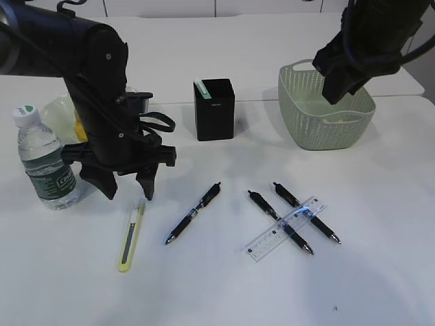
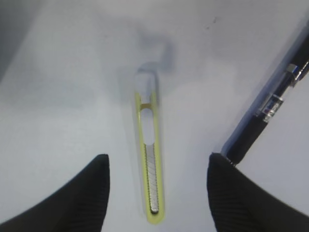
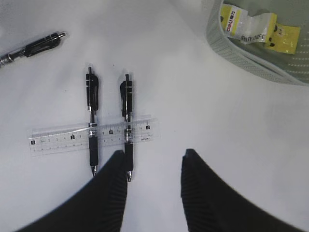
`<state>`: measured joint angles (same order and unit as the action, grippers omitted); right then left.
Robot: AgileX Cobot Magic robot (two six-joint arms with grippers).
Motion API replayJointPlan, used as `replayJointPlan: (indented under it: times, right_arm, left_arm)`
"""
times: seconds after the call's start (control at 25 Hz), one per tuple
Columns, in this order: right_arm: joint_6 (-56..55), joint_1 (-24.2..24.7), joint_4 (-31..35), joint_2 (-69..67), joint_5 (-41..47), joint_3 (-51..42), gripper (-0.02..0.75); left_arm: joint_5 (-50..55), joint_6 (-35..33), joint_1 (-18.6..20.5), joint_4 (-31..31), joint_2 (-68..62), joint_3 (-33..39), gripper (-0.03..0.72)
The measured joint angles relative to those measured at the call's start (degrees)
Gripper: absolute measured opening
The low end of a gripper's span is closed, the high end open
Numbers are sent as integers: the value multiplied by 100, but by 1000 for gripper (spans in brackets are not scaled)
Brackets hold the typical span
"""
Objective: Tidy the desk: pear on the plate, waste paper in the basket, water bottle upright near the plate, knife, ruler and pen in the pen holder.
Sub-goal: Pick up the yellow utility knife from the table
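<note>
Knife (image 1: pixel 132 237) flat on table (image 1: pixel 224 292), lower left of exterior frame, yellow-green body, untouched. Left gripper (image 1: pixel 126 185) just above its upper end, jaws spread, empty. Pen (image 1: pixel 194 212) right of knife. Ruler (image 1: pixel 285 228) lies across two pens, lower right. Bottle (image 1: pixel 45 157) upright, far left. Pen holder (image 1: pixel 215 109) upper centre. Basket (image 1: pixel 326 105) upper right; right gripper (image 3: pixel 153 166) jaws apart, empty.
</note>
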<state>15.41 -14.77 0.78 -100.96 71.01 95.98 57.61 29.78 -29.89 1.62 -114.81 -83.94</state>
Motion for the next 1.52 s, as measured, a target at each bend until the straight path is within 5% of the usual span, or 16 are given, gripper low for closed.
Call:
replayJointPlan:
  times: [1.52]
  right_arm:
    - [-4,0,0,0,0,0,314]
  left_arm:
    - [-290,-178,196,-193,-713,-11,448]
